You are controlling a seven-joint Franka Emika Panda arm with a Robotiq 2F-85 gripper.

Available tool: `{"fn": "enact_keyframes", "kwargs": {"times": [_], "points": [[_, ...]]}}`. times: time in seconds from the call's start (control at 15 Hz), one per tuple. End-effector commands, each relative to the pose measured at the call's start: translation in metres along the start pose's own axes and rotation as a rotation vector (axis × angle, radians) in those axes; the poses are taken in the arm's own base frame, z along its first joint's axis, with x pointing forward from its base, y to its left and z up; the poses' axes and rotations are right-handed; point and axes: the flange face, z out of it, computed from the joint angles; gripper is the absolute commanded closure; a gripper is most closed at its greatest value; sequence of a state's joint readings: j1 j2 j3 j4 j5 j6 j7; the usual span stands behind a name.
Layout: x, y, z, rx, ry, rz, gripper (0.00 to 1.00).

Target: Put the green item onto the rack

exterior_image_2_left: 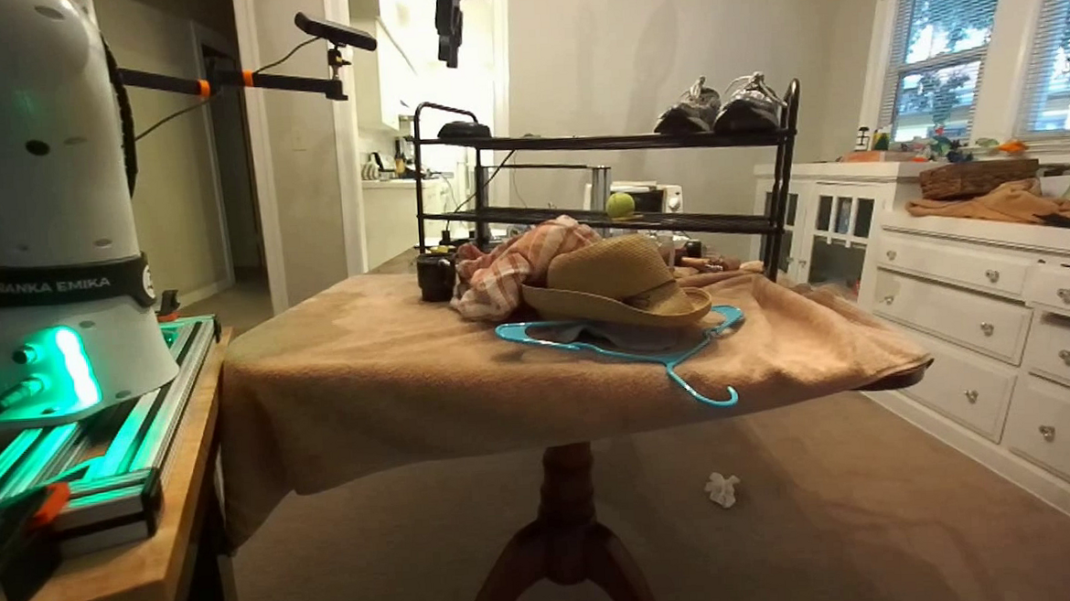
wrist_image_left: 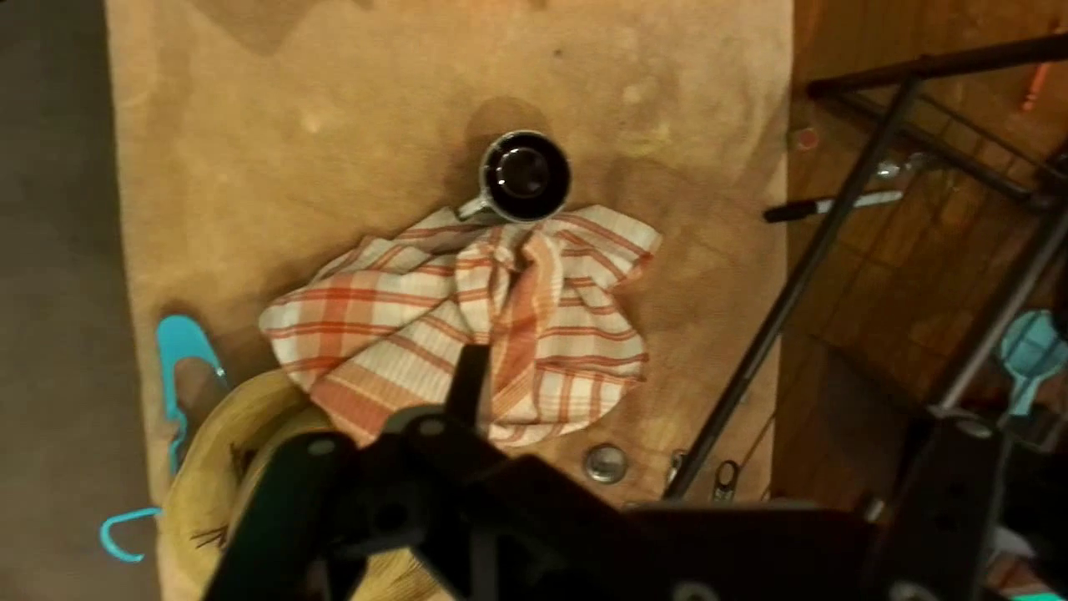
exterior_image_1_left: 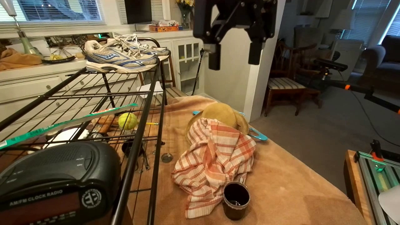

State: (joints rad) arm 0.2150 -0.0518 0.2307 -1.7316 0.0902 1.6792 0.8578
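"AM/FM CLOCK RADIO" runs across the front of a black clock radio (exterior_image_1_left: 59,168), with a letter-ringed round emblem near the corner and "HOUR" on its top; it sits on the upper tier of the rack (exterior_image_2_left: 582,141), at the opposite end from a pair of sneakers (exterior_image_1_left: 122,59). In an exterior view, a dark band (exterior_image_2_left: 56,284) on the robot arm (exterior_image_2_left: 43,171) reads "FRANKA EMIKA". Boxes (exterior_image_1_left: 164,26) in the background carry print too small to make out, and the white markings on the green strip (exterior_image_1_left: 59,125) are likewise unreadable. That strip lies across the rack's wire bars, between the clock radio and the sneakers; which tier bears it is hard to tell. A yellow-green ball (exterior_image_2_left: 621,205) rests on the lower tier. On the covered table (exterior_image_1_left: 281,187) a black mug (exterior_image_1_left: 236,204) stands upright just beside the striped cloth (exterior_image_1_left: 215,153), its inside dark with a glint; whether it holds liquid cannot be told. A straw hat (exterior_image_2_left: 616,273) meets the cloth, partly over a blue hanger (exterior_image_2_left: 666,360). A vase (exterior_image_1_left: 185,20) holds yellow flowers (exterior_image_1_left: 187,2), a black dish (exterior_image_1_left: 64,60) bears something yellowish, and the contents of a wicker basket (exterior_image_2_left: 977,178) are hidden. The gripper (exterior_image_1_left: 234,61) hangs above the table with its fingers spread wide apart, holding nothing.
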Motion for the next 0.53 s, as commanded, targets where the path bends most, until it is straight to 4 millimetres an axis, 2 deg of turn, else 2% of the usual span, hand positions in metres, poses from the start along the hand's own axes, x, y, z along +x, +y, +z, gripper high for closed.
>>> {"fn": "enact_keyframes", "kwargs": {"times": [0.0, 0.13, 0.2, 0.47], "points": [[-0.009, 0.03, -0.003, -0.152, 0.037, -0.124, 0.0], [-0.004, 0.034, 0.007, -0.153, 0.047, -0.249, 0.0], [-0.004, 0.022, -0.004, -0.132, 0.04, -0.157, 0.0], [-0.002, 0.028, 0.006, -0.15, 0.026, -0.226, 0.0]]}}
